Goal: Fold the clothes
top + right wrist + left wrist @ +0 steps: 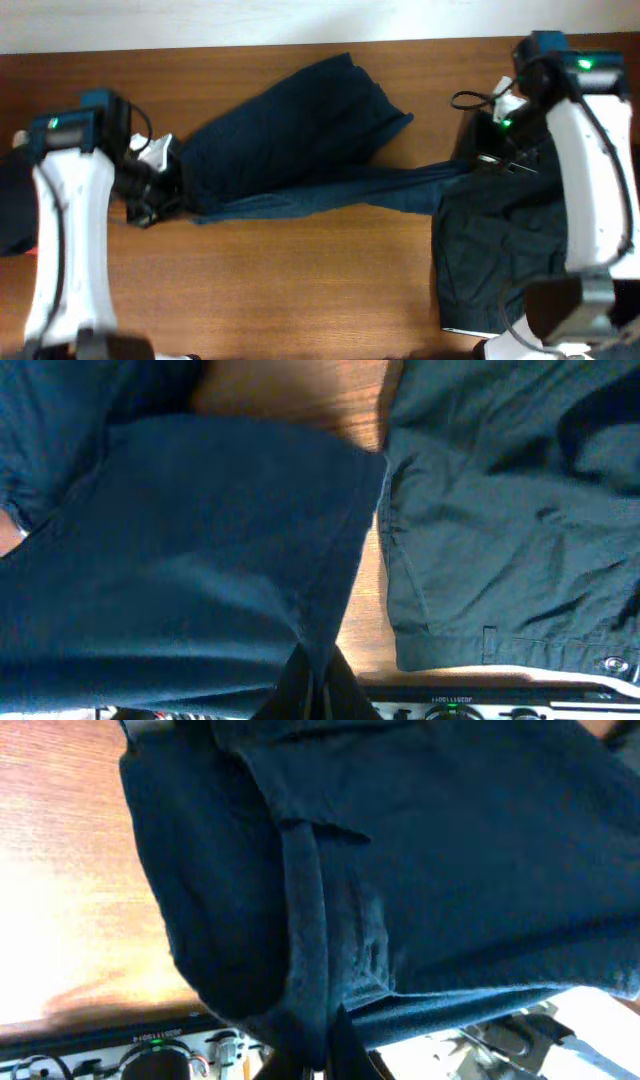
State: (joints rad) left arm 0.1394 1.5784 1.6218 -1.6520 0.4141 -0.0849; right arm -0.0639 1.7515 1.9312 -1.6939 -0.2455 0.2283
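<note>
Wood-grain tabletop (300, 285) under navy shorts (290, 140)

Bare table (300, 290) lies open in front; navy shorts (290, 140) and near-black shorts (500, 250) block the middle and right.

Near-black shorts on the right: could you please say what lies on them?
The right arm's white link crosses above the near-black shorts' right side; the right gripper holds the navy shorts' end at their top-left edge. Fabric beneath is hidden.
</note>
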